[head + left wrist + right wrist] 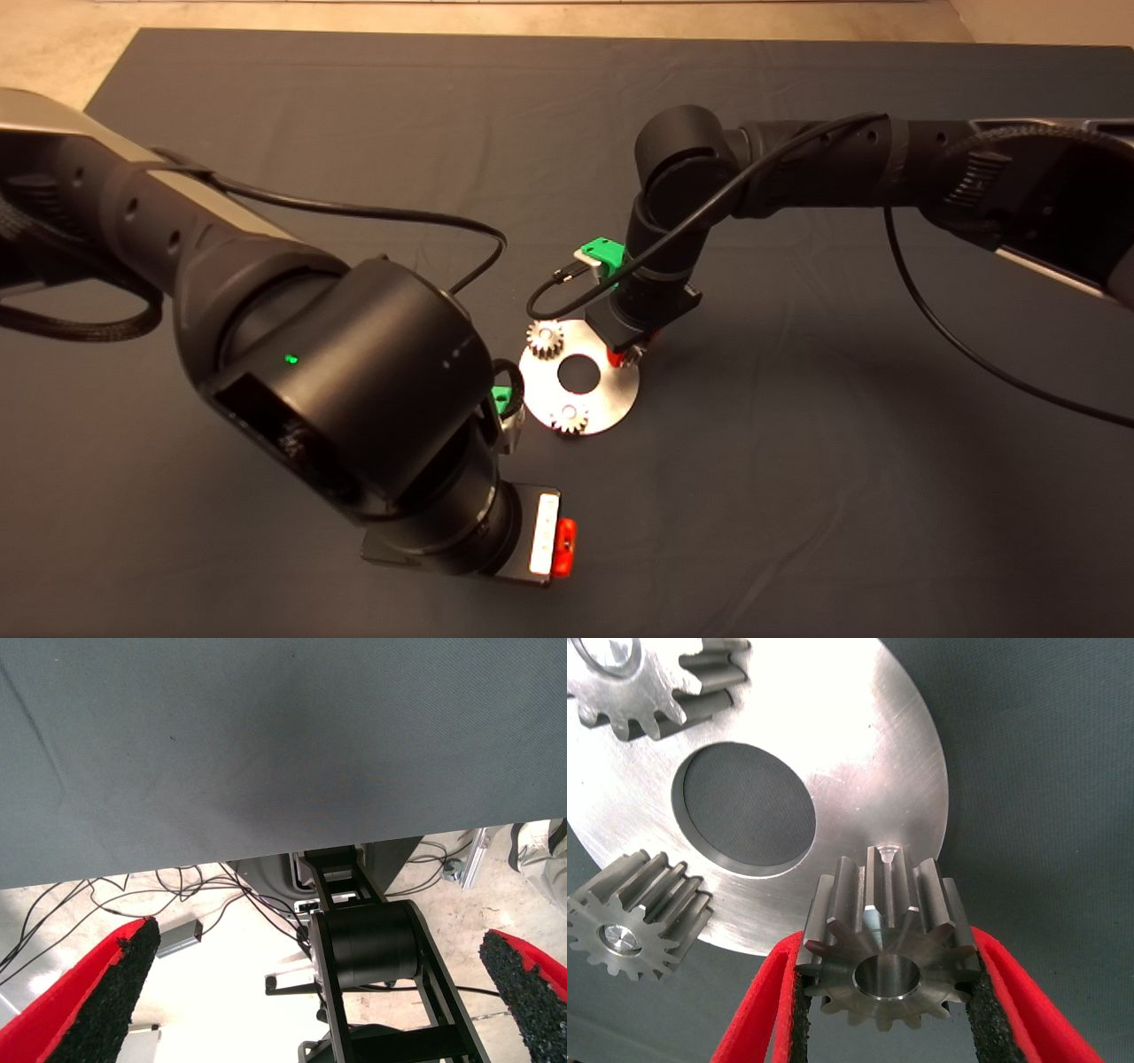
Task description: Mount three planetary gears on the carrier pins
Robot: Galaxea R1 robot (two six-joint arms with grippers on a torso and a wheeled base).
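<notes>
The white disc (611,390) lies mid-mat, and two planetary gears (546,338) (570,418) sit on carrier pins at its rim. In the right wrist view these gears (651,682) (638,921) show pin tips in their centres. My right gripper (886,943) is shut on a third gear (886,904) at the disc's right edge (631,353). One bare pin (889,853) stands just beyond that gear's teeth, and the gear's hole is off the pin. My left gripper (563,545) hangs open near the mat's front, away from the disc.
The left arm's bulky wrist (354,390) looms over the mat to the left of the disc. A black cable (567,283) loops beside the right wrist above the disc. The left wrist view shows the mat's edge (266,850), floor cables and a black stand (368,948).
</notes>
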